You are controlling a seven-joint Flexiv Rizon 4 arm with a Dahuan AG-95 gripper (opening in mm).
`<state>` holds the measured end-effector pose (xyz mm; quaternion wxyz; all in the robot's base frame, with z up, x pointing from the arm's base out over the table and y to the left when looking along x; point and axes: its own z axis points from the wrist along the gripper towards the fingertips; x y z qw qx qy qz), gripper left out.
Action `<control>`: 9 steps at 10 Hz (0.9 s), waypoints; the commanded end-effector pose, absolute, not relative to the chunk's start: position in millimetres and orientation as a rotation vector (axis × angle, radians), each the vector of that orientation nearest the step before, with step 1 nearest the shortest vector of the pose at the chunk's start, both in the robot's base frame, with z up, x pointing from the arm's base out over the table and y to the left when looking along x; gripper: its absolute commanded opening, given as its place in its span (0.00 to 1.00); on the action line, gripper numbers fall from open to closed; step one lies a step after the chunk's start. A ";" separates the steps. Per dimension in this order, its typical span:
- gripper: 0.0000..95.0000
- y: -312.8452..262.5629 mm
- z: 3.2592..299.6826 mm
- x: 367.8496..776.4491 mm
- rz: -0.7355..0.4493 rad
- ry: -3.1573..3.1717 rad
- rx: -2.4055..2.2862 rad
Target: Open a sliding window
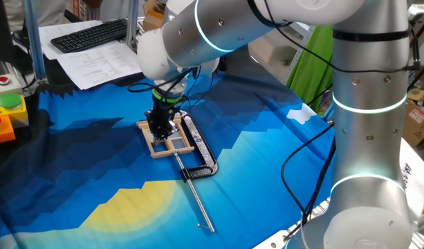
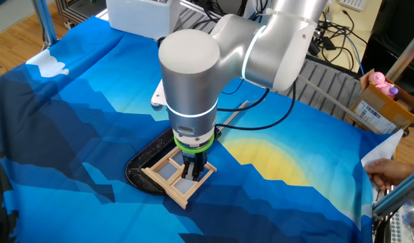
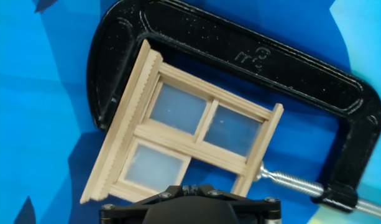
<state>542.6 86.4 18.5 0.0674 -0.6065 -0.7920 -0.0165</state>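
Note:
The sliding window [image 3: 178, 138] is a small pale wood frame with crossbars, lying flat on the blue cloth. It is held inside a black metal clamp [image 3: 252, 59] whose silver rod [image 1: 198, 200] runs toward the front. My gripper [image 3: 190, 186] points straight down at the window, fingers shut together with nothing between them. Three panes look frosted, while the pane beside my fingertips shows blue cloth. In one fixed view the gripper [image 1: 161, 131] stands over the window [image 1: 171, 146]. From the other fixed view the gripper [image 2: 193, 172] touches the window [image 2: 176, 192] near its middle.
A keyboard [image 1: 90, 33] and papers lie at the back left, next to a box with red and green buttons [image 1: 7, 104]. The arm's thick base column [image 1: 367, 138] stands at the right. A white box [image 2: 142, 17] sits at the cloth's far edge. A person's hand [image 2: 396, 172] shows at the right.

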 end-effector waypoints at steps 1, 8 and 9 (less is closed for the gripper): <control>0.00 88.3 29.9 540.8 -0.125 -2.390 -1.740; 0.00 85.5 86.4 522.0 -0.302 -2.610 -1.292; 0.00 83.9 90.8 519.9 -0.310 -2.614 -1.278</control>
